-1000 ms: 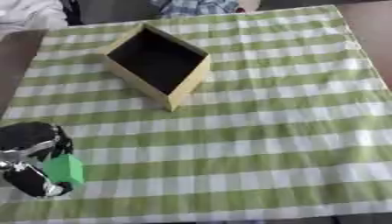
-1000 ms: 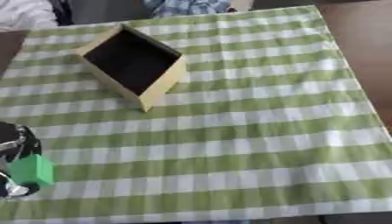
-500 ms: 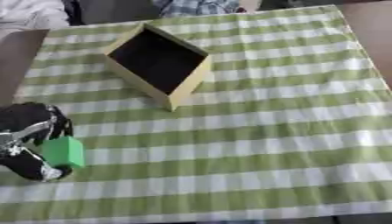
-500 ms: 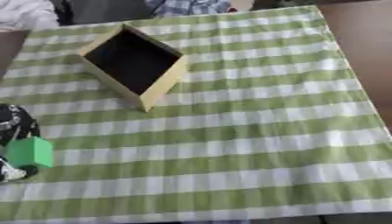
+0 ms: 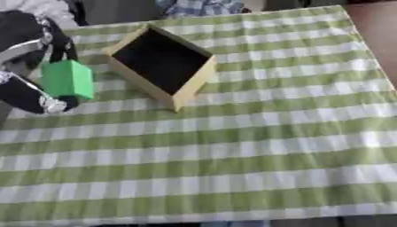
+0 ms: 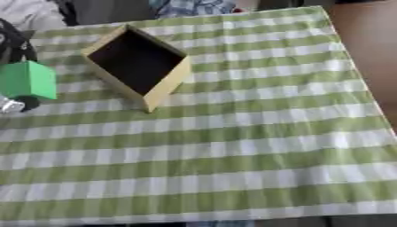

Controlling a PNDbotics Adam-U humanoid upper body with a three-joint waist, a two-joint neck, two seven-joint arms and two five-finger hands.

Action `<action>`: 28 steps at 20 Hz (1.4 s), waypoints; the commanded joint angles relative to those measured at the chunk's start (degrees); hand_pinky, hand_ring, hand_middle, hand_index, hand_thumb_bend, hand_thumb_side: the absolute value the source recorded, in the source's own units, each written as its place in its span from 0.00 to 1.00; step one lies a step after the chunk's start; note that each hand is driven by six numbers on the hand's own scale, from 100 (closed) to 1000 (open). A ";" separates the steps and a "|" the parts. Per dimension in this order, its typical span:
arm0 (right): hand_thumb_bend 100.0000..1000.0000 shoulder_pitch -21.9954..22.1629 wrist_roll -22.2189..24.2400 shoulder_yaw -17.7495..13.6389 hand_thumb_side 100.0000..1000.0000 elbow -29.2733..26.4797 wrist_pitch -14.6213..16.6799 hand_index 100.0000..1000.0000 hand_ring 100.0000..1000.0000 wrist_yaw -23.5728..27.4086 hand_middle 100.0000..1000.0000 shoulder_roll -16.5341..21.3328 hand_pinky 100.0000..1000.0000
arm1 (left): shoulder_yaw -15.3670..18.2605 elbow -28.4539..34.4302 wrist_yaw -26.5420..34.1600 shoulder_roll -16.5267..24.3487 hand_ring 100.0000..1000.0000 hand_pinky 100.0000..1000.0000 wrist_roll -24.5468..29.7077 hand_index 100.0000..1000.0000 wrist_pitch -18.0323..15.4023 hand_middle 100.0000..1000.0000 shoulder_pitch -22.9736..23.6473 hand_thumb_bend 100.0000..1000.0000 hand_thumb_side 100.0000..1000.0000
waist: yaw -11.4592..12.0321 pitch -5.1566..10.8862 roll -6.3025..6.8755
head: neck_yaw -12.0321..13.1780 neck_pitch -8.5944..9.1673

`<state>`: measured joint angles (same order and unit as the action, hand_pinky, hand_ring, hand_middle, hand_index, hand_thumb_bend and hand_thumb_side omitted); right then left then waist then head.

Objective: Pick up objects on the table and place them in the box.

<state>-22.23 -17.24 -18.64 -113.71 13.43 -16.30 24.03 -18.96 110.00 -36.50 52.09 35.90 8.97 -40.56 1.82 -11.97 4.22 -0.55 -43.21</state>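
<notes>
The green block point(image 5: 68, 79) is held up in the robot's left hand point(image 5: 31, 66) at the left edge of the view, just to the left of the box point(image 5: 161, 64) and a little apart from its near-left wall. The block sits upright, its front face and lighter right side both showing.

The box is tan with a dark inside, open at the top, and turned cornerwise so that one corner points toward the near side of the table. It stands on the far-left part of the green and white checked cloth point(image 5: 256, 146). Nothing shows inside it from this angle.

From the box to the right edge and down to the near edge, the cloth lies flat and bare. Along the right side a strip of brown table point(image 5: 378, 26) shows beyond the cloth's edge. At the far edge, behind the box, there is some checked blue fabric point(image 5: 203, 7) and something pale point(image 5: 39, 8) in the corner.

The left hand is black with silver parts. Its fingers are curled round the block, one dark finger passing behind the block's top and another part wrapping below it, so the block is clamped between them. The right hand shows in neither view.
</notes>
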 commanded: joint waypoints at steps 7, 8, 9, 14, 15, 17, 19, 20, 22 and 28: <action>0.00 -0.89 0.69 0.22 0.96 -0.88 0.03 0.91 0.78 0.78 0.68 1.33 0.53 | -2.02 -11.84 -4.02 -10.64 0.23 0.16 0.85 0.49 -2.77 0.31 -14.47 0.15 0.00 | -0.43 1.03 -0.68 | 1.49 1.12; 0.00 -0.96 0.75 0.27 0.96 -0.88 0.05 0.91 0.78 0.84 0.68 1.26 0.53 | -2.32 -13.92 -4.60 -12.48 0.23 0.16 0.37 0.49 -3.16 0.31 -16.08 0.15 0.00 | -0.50 0.96 -0.82 | 1.60 1.30; 0.00 -1.07 0.83 0.33 0.96 -0.88 0.09 0.91 0.78 0.90 0.68 1.20 0.53 | -2.72 -15.90 -5.06 -14.36 0.23 0.16 -0.13 0.49 -3.91 0.31 -17.58 0.14 0.00 | -0.62 0.86 -0.97 | 1.75 1.53; 0.00 -1.76 1.09 0.52 0.96 -0.88 0.34 0.91 0.78 1.24 0.68 0.81 0.53 | -3.72 -26.68 -8.92 -22.98 0.22 0.16 -3.06 0.49 -7.40 0.30 -23.60 0.12 0.00 | -1.37 0.07 -1.68 | 2.33 2.64; 0.00 -1.89 1.13 0.53 0.96 -0.88 0.38 0.91 0.78 1.31 0.68 0.69 0.53 | -3.71 -28.65 -9.90 -24.46 0.23 0.17 -3.79 0.49 -8.16 0.31 -24.51 0.12 0.00 | -1.55 -0.17 -1.79 | 2.49 2.83; 0.00 -2.15 1.17 0.52 0.96 -0.88 0.42 0.91 0.78 1.46 0.68 0.44 0.52 | -3.32 -32.57 -12.37 -27.19 0.22 0.17 -5.72 0.49 -9.56 0.31 -26.04 0.12 0.00 | -1.85 -0.62 -1.96 | 2.80 3.24; 0.00 -2.36 1.25 0.53 0.96 -0.88 0.46 0.91 0.78 1.60 0.68 0.20 0.52 | -2.71 -36.31 -15.24 -29.54 0.22 0.17 -7.83 0.49 -10.83 0.31 -27.03 0.13 0.00 | -2.11 -0.98 -2.11 | 3.00 3.56; 0.00 -2.47 1.28 0.52 0.96 -0.88 0.49 0.91 0.78 1.66 0.68 0.08 0.52 | -2.38 -38.28 -16.61 -30.70 0.22 0.17 -8.79 0.49 -11.53 0.31 -27.37 0.13 0.00 | -2.26 -1.15 -2.17 | 3.12 3.71; 0.00 -2.65 1.32 0.50 0.96 -0.88 0.53 0.91 0.78 1.78 0.68 -0.14 0.52 | -1.81 -41.91 -19.03 -32.61 0.23 0.18 -10.33 0.49 -12.97 0.31 -27.78 0.14 0.00 | -2.53 -1.47 -2.26 | 3.31 4.04; 0.00 -2.94 1.39 0.41 0.96 -0.88 0.56 0.92 0.78 2.08 0.68 -0.67 0.52 | -1.08 -48.62 -24.08 -35.39 0.23 0.19 -12.65 0.49 -16.83 0.32 -27.85 0.19 0.00 | -2.94 -2.10 -2.31 | 3.34 4.39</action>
<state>-24.28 -16.01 -17.96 -113.71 13.95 -14.75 22.67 -20.96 61.86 -59.58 16.47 23.69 -7.06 -67.03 -1.07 -15.01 2.18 2.68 -39.57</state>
